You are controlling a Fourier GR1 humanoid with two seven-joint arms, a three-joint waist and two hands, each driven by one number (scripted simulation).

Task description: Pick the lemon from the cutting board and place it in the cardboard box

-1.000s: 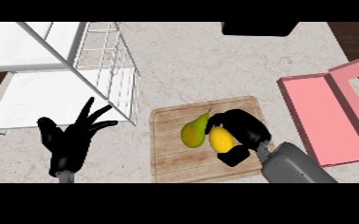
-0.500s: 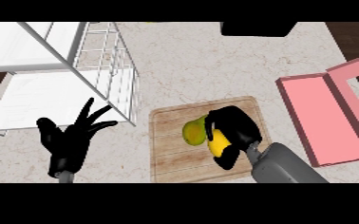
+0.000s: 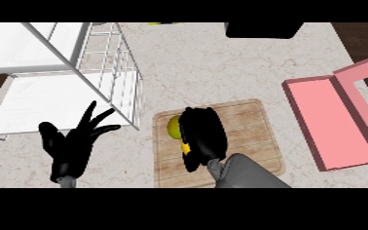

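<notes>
The lemon [image 3: 173, 126] lies on the wooden cutting board [image 3: 248, 131] at the lower middle; only a yellow sliver shows. My right hand [image 3: 204, 134] lies over the lemon with its fingers curled round it, hiding most of it. The box [image 3: 320, 122], pink and open, sits at the right edge, well apart from the board. My left hand [image 3: 72, 146] rests open at the lower left, fingers up and spread.
A white wire rack [image 3: 108, 78] and white sheets fill the upper left, close to the board's left corner. A black object [image 3: 262, 29] stands at the top edge. Speckled counter lies between the board and the box.
My right hand has slid left across the board and closed over the lemon, hiding more of it. The left hand has stayed still.
</notes>
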